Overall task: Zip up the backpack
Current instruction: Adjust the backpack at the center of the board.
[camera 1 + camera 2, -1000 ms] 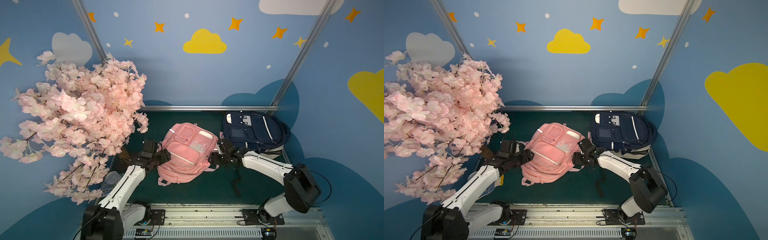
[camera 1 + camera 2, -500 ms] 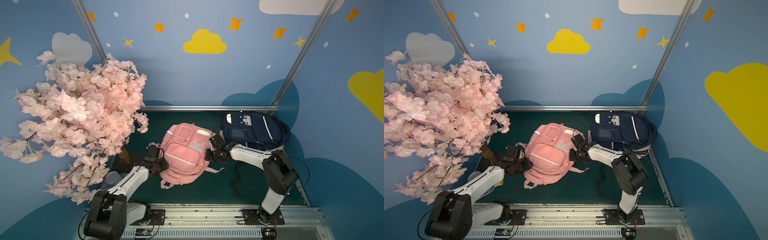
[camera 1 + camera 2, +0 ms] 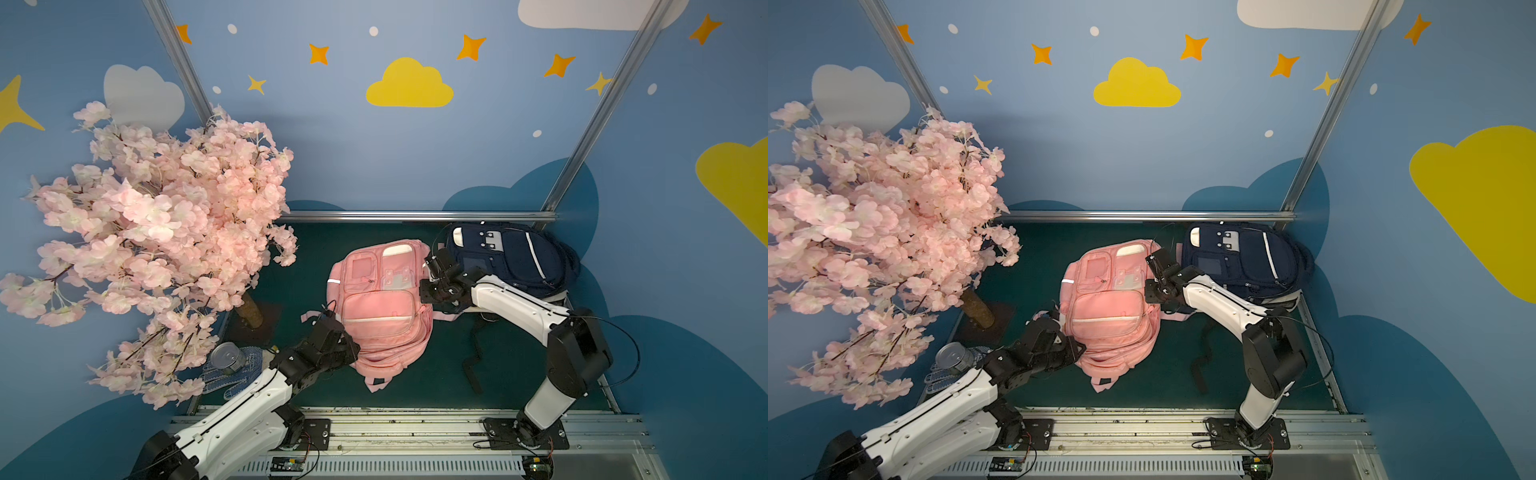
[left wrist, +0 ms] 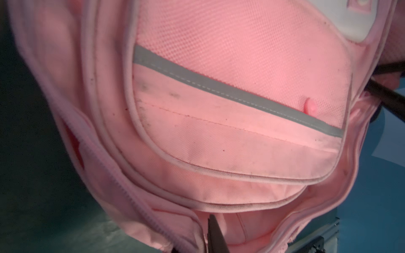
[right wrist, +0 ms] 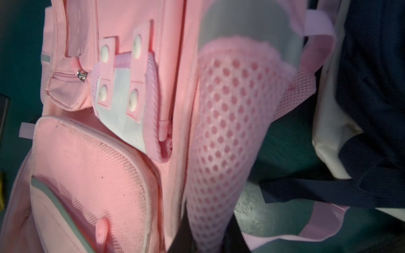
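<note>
- The backpack [image 3: 380, 316] lies front up in the middle of the tabletop [image 3: 436, 386], just left of a navy bag [image 3: 515, 257].
- The left end effector [image 3: 332, 330] sits at its near-left edge. The left wrist view shows one dark fingertip [image 4: 215, 236] against the fabric beside the main zipper [image 4: 122, 190]. The jaws are nearly closed, but I cannot tell whether they hold anything.
- The right end effector [image 3: 432, 266] is at the far-right side. In the right wrist view it looks clamped narrow on the mesh side pocket.
- The zipper gapes along the left side, showing reddish lining [image 4: 73, 140]. Its slider is not in view.
- My reading is that the step in hand is anchoring the bag before the pull.
- To do it well:
  - hold the side pocket firmly and pull against the slider's travel so the track stays taut;
  - find the slider first, then pinch its tab rather than loose cloth;
  - draw it along the track's curve, slowing at the corner;
  - watch that the lining does not catch in the teeth.
</note>
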Available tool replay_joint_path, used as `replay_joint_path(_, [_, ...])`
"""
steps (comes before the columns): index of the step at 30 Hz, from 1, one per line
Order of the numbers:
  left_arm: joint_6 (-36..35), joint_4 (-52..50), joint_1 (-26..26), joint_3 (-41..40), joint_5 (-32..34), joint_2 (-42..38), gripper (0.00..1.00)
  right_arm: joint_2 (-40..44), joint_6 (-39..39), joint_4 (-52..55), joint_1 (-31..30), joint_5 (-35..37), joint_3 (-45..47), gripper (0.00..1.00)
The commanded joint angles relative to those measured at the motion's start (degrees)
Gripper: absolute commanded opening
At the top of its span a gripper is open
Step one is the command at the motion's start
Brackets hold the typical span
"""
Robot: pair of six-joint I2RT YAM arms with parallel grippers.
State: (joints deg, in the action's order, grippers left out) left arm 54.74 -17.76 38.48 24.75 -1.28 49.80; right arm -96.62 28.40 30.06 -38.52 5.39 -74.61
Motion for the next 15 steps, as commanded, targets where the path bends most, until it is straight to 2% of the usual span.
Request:
replay_joint_path(1, [4.7, 7.2, 7.0, 2.1, 1.2, 4.1, 0.15, 2.9, -4.0, -7.1, 1.0, 4.9, -2.3, 0.0])
replay_joint_path(5, [4.7, 11.2, 15.1, 7.5, 3.1, 13.7, 0.18, 0.6, -6.8, -5.6, 1.7, 4.5, -6.9, 0.0])
replay_joint_path(7, [3.8, 12.5, 17.2, 10.5, 2.5, 18.4, 0.25, -1.8, -8.2, -3.7, 2.1, 4.3, -10.0, 0.0])
replay_joint_path(10, [3.0, 10.0, 17.4, 13.2, 2.4, 20.8, 0.38, -5.2, -9.0, -1.7, 2.7, 4.1, -12.9, 0.0])
replay_joint_path(11, [2.9, 8.3, 17.1, 13.5, 3.6, 20.3, 0.43, -5.7, -8.8, -1.1, 2.8, 3.9, -13.4, 0.04])
replay_joint_path(12, [2.8, 6.6, 16.6, 13.5, 4.7, 19.0, 0.49, -6.1, -8.5, -0.5, 2.9, 3.6, -13.7, 0.12])
replay_joint_path(13, [2.7, 5.0, 15.8, 13.1, 6.4, 17.4, 0.54, -6.1, -8.2, -0.1, 2.9, 3.2, -13.8, 0.24])
replay_joint_path(15, [2.0, 1.8, 13.3, 12.1, 8.7, 13.7, 0.62, -5.5, -7.7, 0.5, 2.9, 3.0, -13.7, 0.41])
